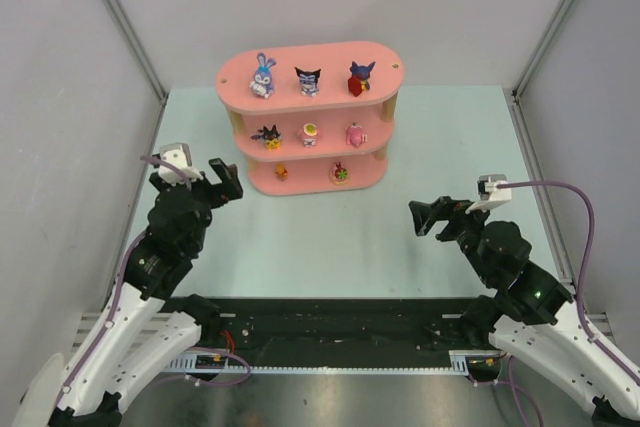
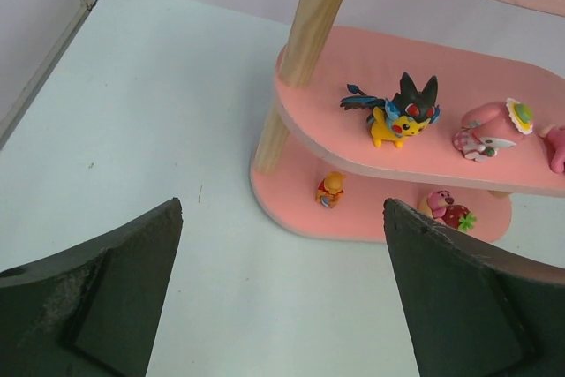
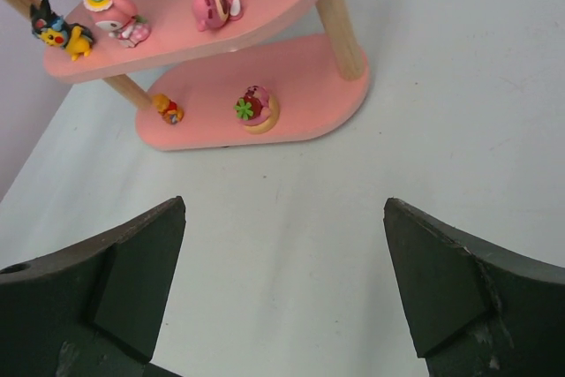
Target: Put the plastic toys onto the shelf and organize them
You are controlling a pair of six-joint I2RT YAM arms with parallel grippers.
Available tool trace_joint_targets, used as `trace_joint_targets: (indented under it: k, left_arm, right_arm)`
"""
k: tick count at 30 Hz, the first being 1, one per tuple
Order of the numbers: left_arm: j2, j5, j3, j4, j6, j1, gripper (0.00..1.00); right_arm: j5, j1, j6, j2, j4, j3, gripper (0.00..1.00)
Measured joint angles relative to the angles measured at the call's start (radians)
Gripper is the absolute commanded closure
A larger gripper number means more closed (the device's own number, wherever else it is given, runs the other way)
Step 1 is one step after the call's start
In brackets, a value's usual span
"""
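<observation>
The pink three-tier shelf (image 1: 330, 55) stands at the back centre. Its top board holds a blue-purple rabbit (image 1: 263, 77), a black-eared toy (image 1: 308, 80) and a red-purple toy (image 1: 360, 78). The middle board holds a black-and-yellow toy (image 2: 402, 112), a pink-white toy (image 2: 490, 125) and a pink toy (image 3: 218, 2). The bottom board holds an orange toy (image 2: 330, 190) and a pink strawberry toy (image 3: 254, 108). My left gripper (image 1: 228, 179) is open and empty, near the shelf's left end. My right gripper (image 1: 424, 218) is open and empty, right of the shelf over the table.
The pale green table (image 1: 330, 237) lies between the arms and the shelf. Grey walls with metal posts (image 1: 120, 22) close in the left, right and back. A black base rail (image 1: 330, 332) runs along the near edge.
</observation>
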Motion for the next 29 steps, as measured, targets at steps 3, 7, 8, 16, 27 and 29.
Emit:
trace_joint_targets:
  k: [3,7,8,16,27,29]
  left_arm:
    - [0.013,-0.012,0.0,-0.011,-0.023,0.0,0.0]
    - [0.026,-0.014,0.0,-0.018,-0.049,0.0,0.0]
    - [0.024,-0.016,-0.004,-0.016,-0.055,0.0,0.0]
    - [-0.027,-0.056,-0.064,-0.025,-0.107,0.0,0.0]
    - [-0.013,-0.115,-0.15,-0.042,-0.203,0.0,0.0]
    - [-0.003,-0.121,-0.169,-0.042,-0.219,0.0,0.0]
  right_arm:
    - [0.028,0.0,0.016,-0.004,-0.02,0.0,0.0]
    - [0.046,0.0,0.033,-0.01,-0.04,0.001,0.0]
    - [0.05,-0.001,0.037,-0.011,-0.045,0.001,0.0]
    - [0.106,-0.001,0.066,-0.02,-0.07,0.002,0.0]
    - [0.157,-0.003,0.089,0.017,-0.095,0.002,0.0]
    - [0.157,-0.003,0.089,0.021,-0.095,0.002,0.0]
